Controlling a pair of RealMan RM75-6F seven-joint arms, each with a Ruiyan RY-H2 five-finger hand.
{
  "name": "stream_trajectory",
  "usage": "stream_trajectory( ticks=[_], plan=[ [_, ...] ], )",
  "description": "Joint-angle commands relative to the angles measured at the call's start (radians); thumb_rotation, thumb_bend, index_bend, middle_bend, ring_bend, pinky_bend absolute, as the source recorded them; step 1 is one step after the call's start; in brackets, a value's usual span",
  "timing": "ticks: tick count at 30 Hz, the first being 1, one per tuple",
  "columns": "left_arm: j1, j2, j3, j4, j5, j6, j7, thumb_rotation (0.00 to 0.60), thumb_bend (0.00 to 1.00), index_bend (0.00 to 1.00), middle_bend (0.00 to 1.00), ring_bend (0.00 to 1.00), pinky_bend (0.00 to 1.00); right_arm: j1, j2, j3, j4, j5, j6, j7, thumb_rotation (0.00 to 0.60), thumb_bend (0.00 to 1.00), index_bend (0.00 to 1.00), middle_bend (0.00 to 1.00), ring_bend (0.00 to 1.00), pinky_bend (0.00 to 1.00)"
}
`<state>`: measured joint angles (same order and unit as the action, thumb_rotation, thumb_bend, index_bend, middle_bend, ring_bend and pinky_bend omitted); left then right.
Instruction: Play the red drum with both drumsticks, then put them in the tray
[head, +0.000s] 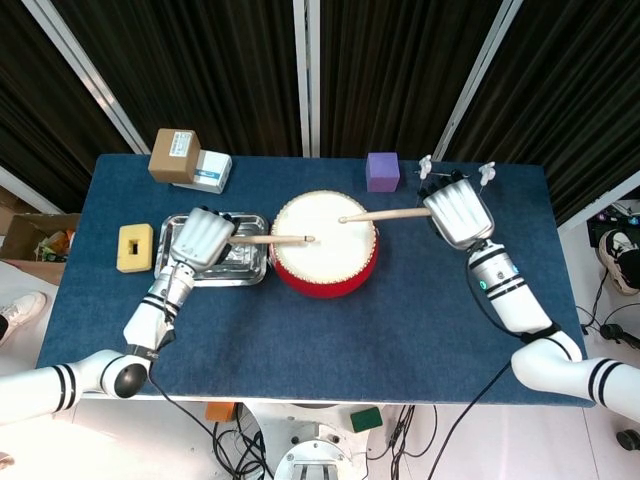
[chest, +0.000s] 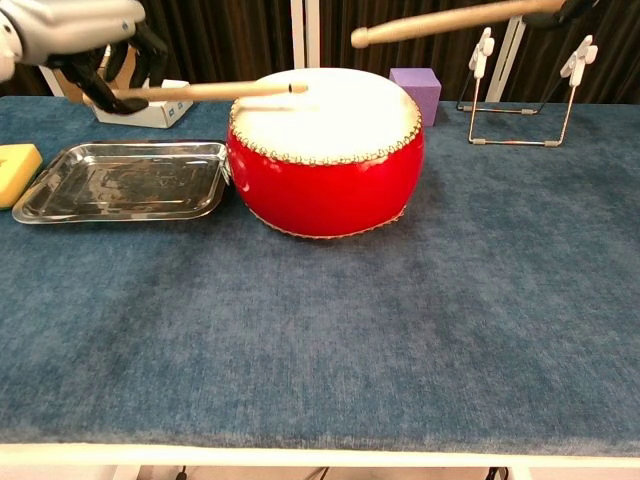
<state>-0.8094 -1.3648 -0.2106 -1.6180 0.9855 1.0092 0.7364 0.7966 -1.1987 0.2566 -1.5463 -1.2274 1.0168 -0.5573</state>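
Observation:
The red drum (head: 325, 244) (chest: 325, 150) with its white skin stands mid-table. My left hand (head: 200, 238) (chest: 85, 40) grips a wooden drumstick (head: 272, 239) (chest: 210, 91) whose tip hovers just over the skin's left half. My right hand (head: 456, 211) holds the other drumstick (head: 385, 215) (chest: 440, 20), raised well above the drum; in the chest view only that hand's edge shows at the top right. The steel tray (head: 244, 268) (chest: 120, 180) lies left of the drum, under my left hand.
A yellow sponge (head: 134, 247) lies left of the tray. A brown box (head: 174, 155) and white box (head: 212, 171) sit at the back left. A purple cube (head: 382, 171) and a wire stand (chest: 525, 90) are behind the drum.

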Motion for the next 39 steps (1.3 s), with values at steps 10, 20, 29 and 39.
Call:
stream_trajectory(
  ticks=[10, 20, 29, 39],
  plan=[
    [0.034, 0.112, -0.006, -0.159, 0.022, 0.120, -0.031, 0.600, 0.66, 0.68, 0.65, 0.57, 0.53, 0.059, -0.126, -0.072, 0.118, 0.027, -0.115, -0.062, 0.600, 0.92, 0.79, 0.71, 0.43, 0.43],
    [-0.040, 0.001, 0.046, -0.040, -0.061, 0.029, 0.075, 0.600, 0.66, 0.68, 0.64, 0.57, 0.53, 0.027, -0.056, -0.027, 0.029, 0.005, 0.001, -0.001, 0.600, 0.92, 0.79, 0.71, 0.43, 0.43],
    [-0.020, 0.069, 0.038, -0.124, -0.087, 0.135, 0.110, 0.600, 0.66, 0.68, 0.64, 0.57, 0.53, 0.050, -0.092, -0.048, 0.084, 0.016, -0.061, 0.023, 0.600, 0.92, 0.79, 0.71, 0.43, 0.42],
    [0.045, 0.148, 0.043, -0.201, -0.013, 0.197, -0.008, 0.600, 0.66, 0.68, 0.64, 0.57, 0.53, 0.068, -0.118, -0.081, 0.108, 0.033, -0.071, -0.088, 0.600, 0.92, 0.80, 0.72, 0.43, 0.42]
  ],
)
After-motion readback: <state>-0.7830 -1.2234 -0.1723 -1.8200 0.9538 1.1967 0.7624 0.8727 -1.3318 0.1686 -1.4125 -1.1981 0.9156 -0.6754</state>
